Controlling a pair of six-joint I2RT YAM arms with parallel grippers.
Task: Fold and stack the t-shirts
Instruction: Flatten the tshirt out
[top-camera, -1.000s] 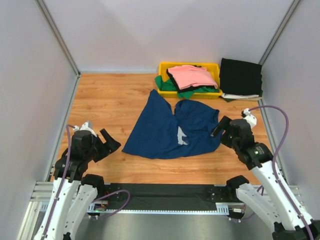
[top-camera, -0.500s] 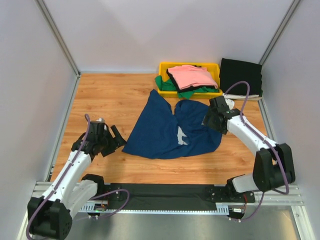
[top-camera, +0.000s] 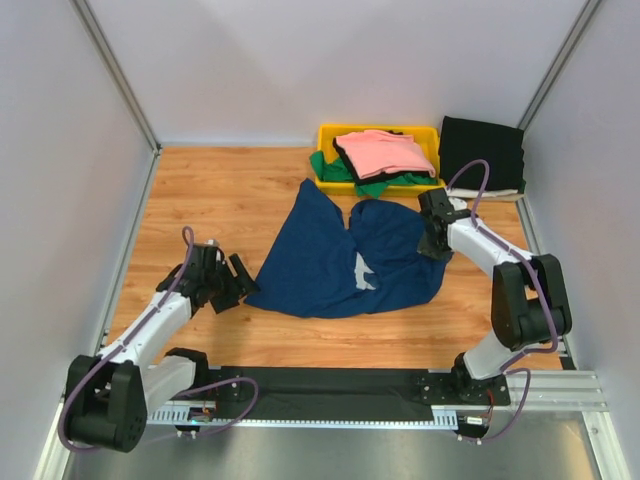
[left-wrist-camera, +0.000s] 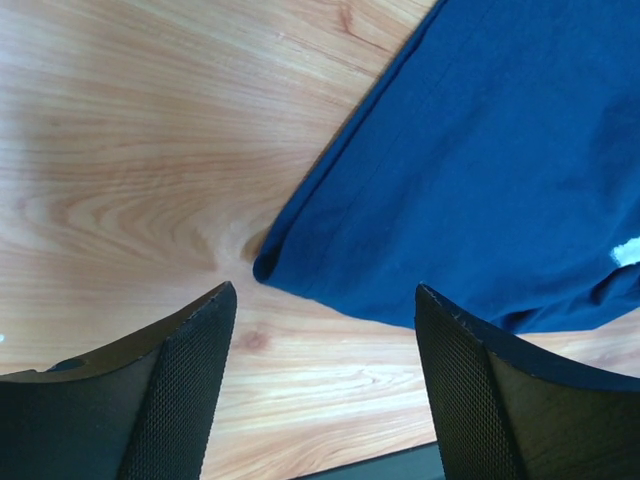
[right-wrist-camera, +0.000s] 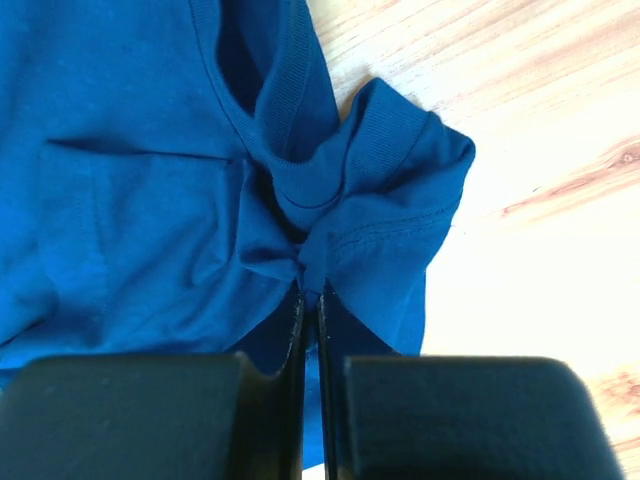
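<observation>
Placement of the two arms at the navy t-shirt (top-camera: 330, 260), which lay spread and rumpled in the middle of the wooden surface (top-camera: 220, 200), with a patch of its white print (top-camera: 364, 276) showing near a fold. The right gripper (right-wrist-camera: 308, 300) was closed tight, its jaws pinching a bunched fold of navy cloth just beside the ribbed collar at the shirt's right edge. The left gripper (left-wrist-camera: 322, 295) stood wide open and held nothing, its jaws on either side of the shirt's near-left corner; whether they touched the cloth could not be told. At the far edge, a yellow bin (top-camera: 324, 133) held a pink t-shirt (top-camera: 385, 152) lying over a green t-shirt (top-camera: 335, 170) that spilled across the rim. A black t-shirt (top-camera: 481, 152) lay flat to the bin's right.
</observation>
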